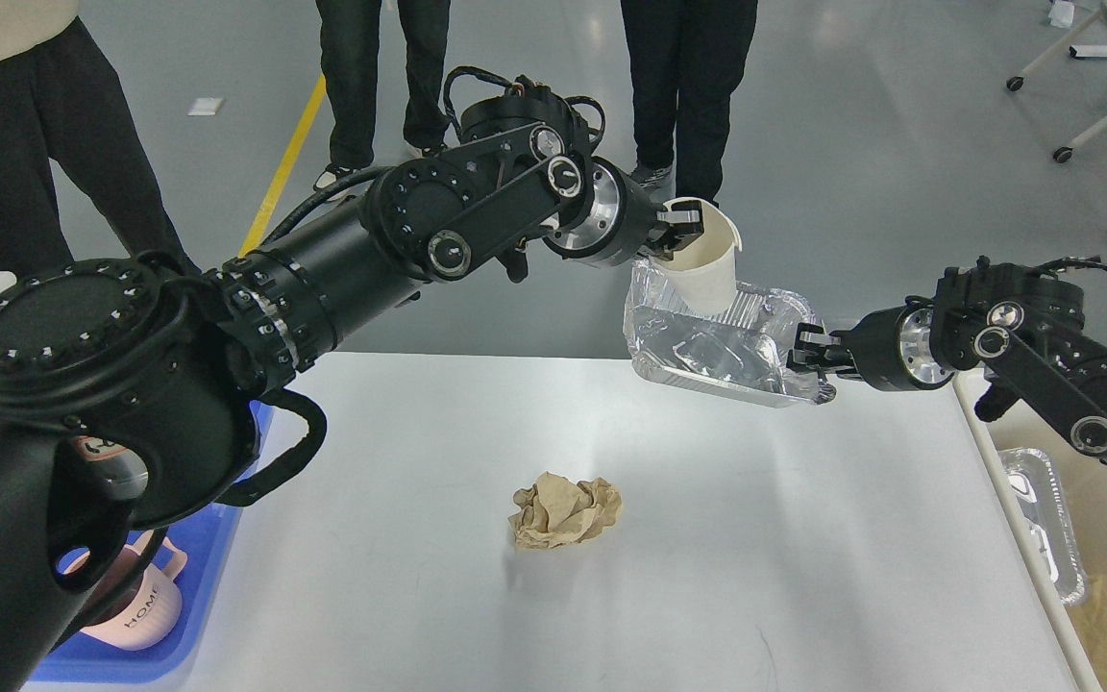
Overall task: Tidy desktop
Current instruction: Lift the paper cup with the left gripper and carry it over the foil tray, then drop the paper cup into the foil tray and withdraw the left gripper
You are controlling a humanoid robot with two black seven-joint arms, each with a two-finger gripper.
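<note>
The white desktop [755, 538] fills the lower half of the head view. My left gripper [676, 223] is shut on the rim of a white paper cup [707, 261], which hangs tilted with its base inside a foil tray [712, 351]. My right gripper [808, 354] is shut on the right rim of that foil tray and holds it above the table's far edge. A crumpled brown paper ball [565, 511] lies near the middle of the desktop, apart from both grippers.
A blue tray [184, 615] at the left edge holds a pink mug [140, 605], mostly hidden by my left arm. A bin beside the table's right edge holds another foil tray [1048, 519]. Several people stand beyond the far edge.
</note>
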